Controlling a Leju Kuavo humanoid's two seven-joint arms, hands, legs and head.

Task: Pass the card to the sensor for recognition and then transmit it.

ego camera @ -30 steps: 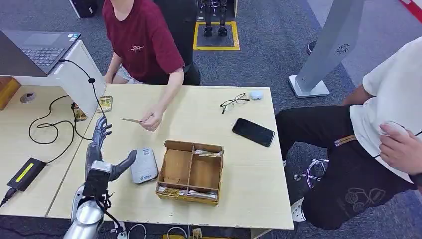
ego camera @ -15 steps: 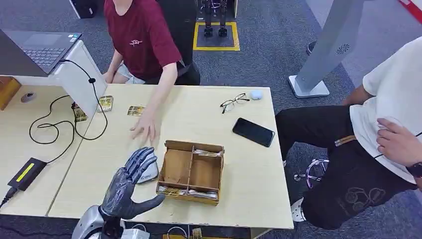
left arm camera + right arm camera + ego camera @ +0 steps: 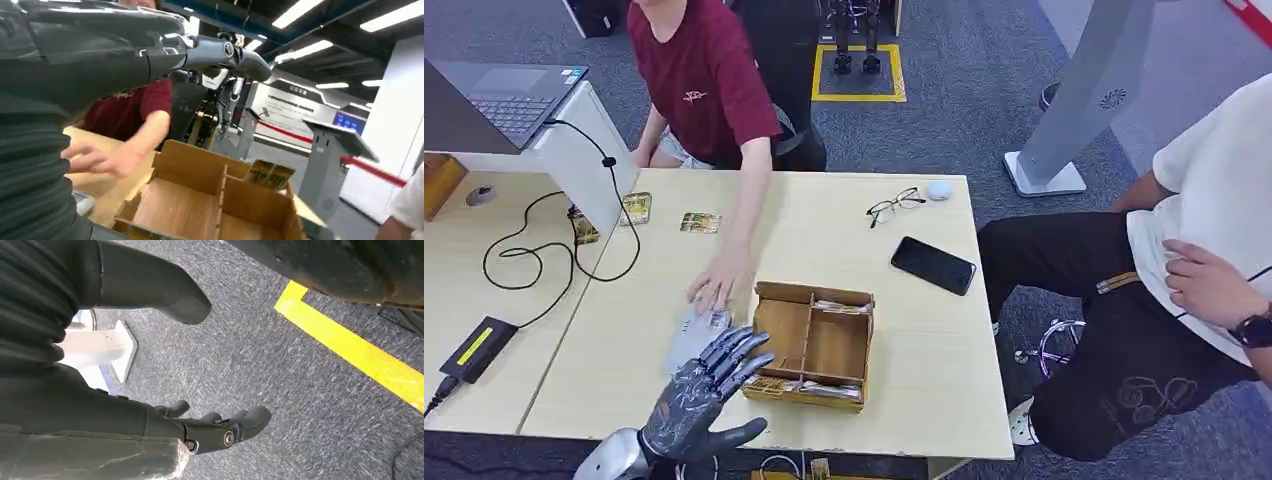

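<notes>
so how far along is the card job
Early, judging by this moment. Done: nothing clearly; a card lies on the table near the far edge. In hand: the left hand is empty, fingers spread, beside the wooden box, while a person's hand rests on the grey sensor. Left: pick up a card, scan it, pass it on.

Light wood table (image 3: 904, 340): wooden divided box (image 3: 808, 345) sits just right of the left hand (image 3: 699, 395), a grey sensor (image 3: 692, 340) just beyond its fingers. Further off there's a card (image 3: 699, 222), phone (image 3: 933, 265), glasses (image 3: 894, 205) and a black cable (image 3: 534, 250).
</notes>
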